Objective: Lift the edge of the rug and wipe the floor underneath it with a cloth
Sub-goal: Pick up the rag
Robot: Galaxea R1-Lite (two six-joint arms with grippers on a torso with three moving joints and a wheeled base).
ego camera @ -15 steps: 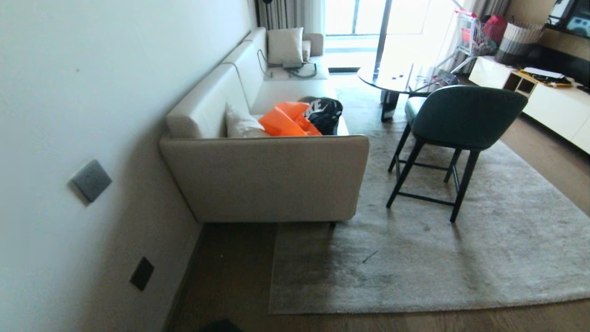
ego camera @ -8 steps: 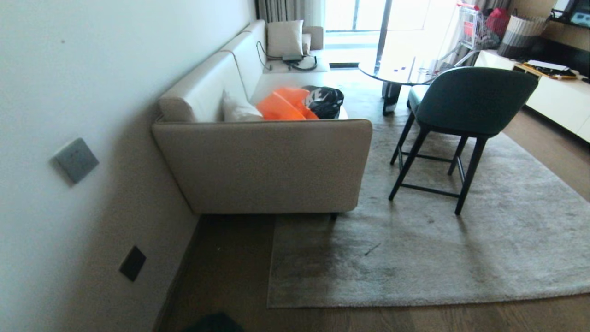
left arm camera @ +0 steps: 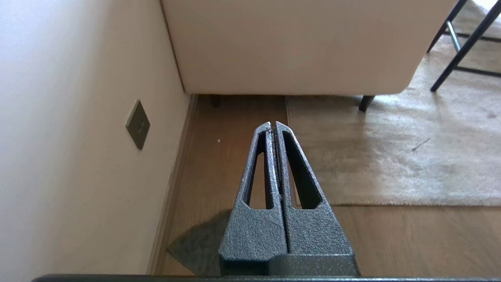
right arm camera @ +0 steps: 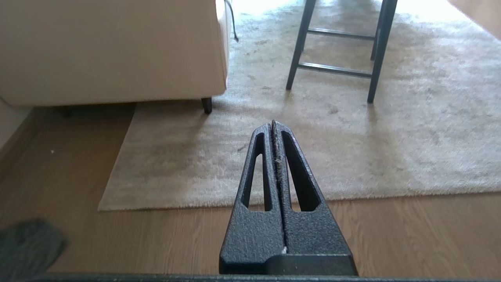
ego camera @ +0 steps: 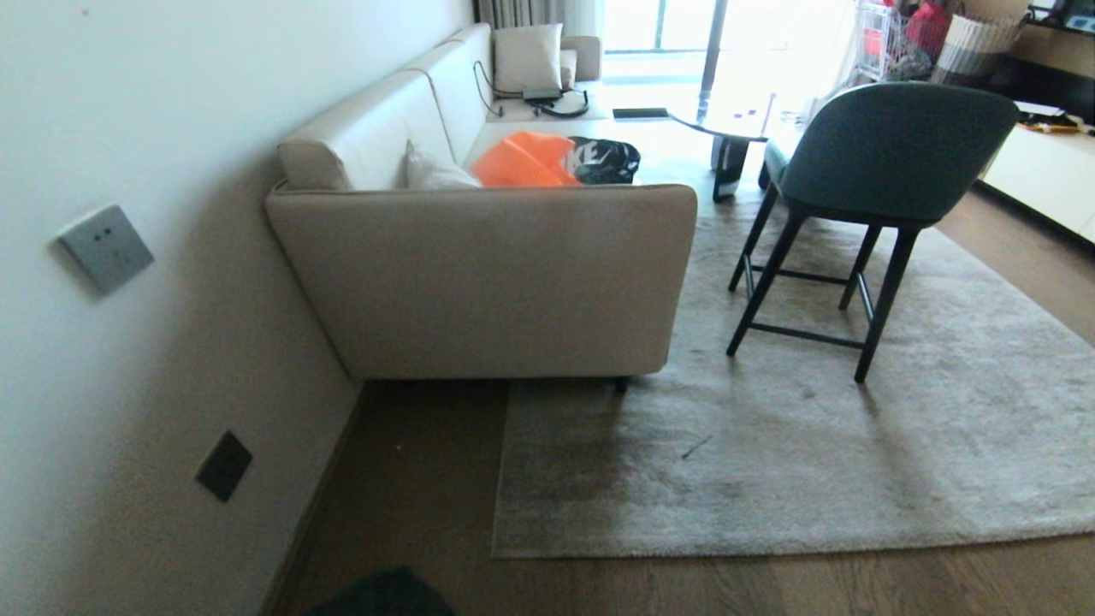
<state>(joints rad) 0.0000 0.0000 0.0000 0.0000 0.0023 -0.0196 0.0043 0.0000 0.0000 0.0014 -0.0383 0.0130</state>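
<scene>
One rug (ego camera: 770, 462), one cloth (ego camera: 385, 597), one sofa (ego camera: 488, 282), one chair (ego camera: 881, 162), two wall plates (ego camera: 104, 248), two grippers (left arm camera: 273, 126).

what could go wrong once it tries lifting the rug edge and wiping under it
1. The sofa leg and the chair stand on the rug, so its edge may lift only a little.
2. The cloth lies on the floor near the wall, apart from both shut grippers, so nothing can wipe until one fetches it.
</scene>
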